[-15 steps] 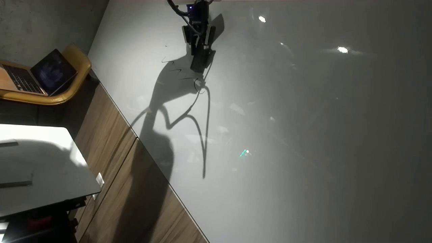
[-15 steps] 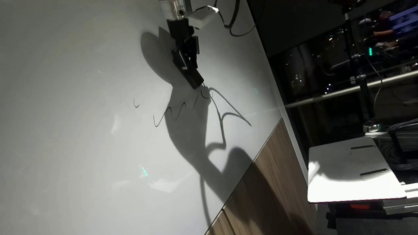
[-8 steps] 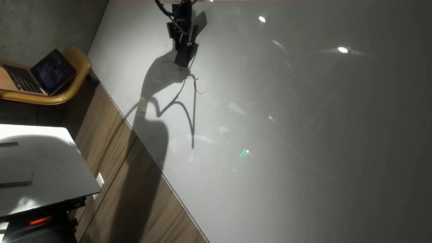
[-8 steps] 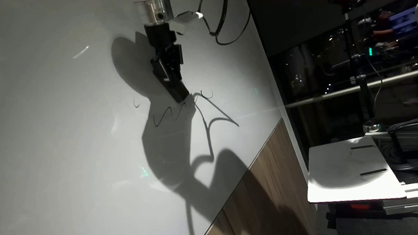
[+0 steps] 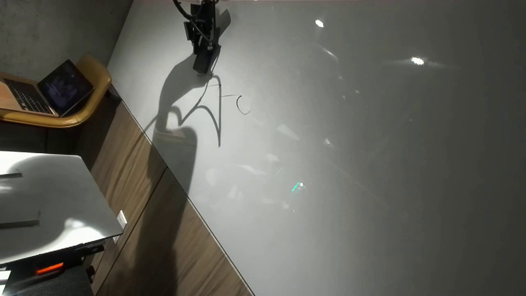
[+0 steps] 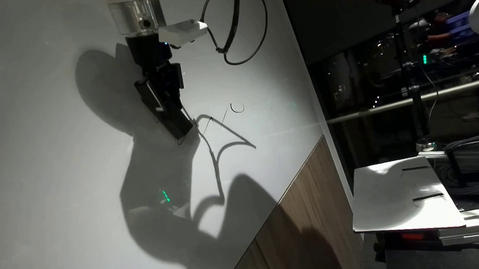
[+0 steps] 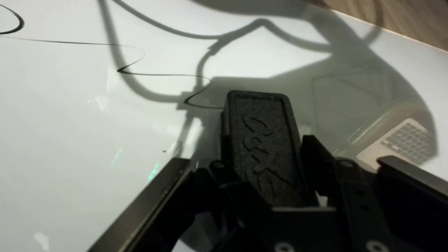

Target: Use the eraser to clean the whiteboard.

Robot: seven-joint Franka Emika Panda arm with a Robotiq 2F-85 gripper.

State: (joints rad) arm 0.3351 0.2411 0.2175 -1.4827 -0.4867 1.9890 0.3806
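Note:
The whiteboard [image 5: 349, 164] fills most of both exterior views, glossy and pale grey. My gripper [image 7: 267, 150] is shut on the eraser [image 7: 262, 140], a dark block gripped by its long sides and jutting out past the fingers. In an exterior view the eraser [image 6: 176, 122] slants down and right, close against the board; firm contact cannot be told. A thin black squiggle [image 7: 164, 74] runs up to the eraser's far left edge. An arc-shaped mark [image 6: 236, 111] lies farther off. Whatever marks are behind the eraser and gripper are hidden.
Wood panelling [image 5: 135, 197] borders the board's lower edge. A white tabletop [image 6: 404, 196] stands off the board. In an exterior view a laptop [image 5: 65, 88] rests on a yellow chair [image 5: 92, 78]. A cable [image 6: 232, 30] loops off the arm, whose shadow darkens part of the board.
The gripper and eraser have moved along the board, leftward in both exterior views, away from the arc mark and over the squiggle. The shadow followed. The grip on the eraser looks unchanged.

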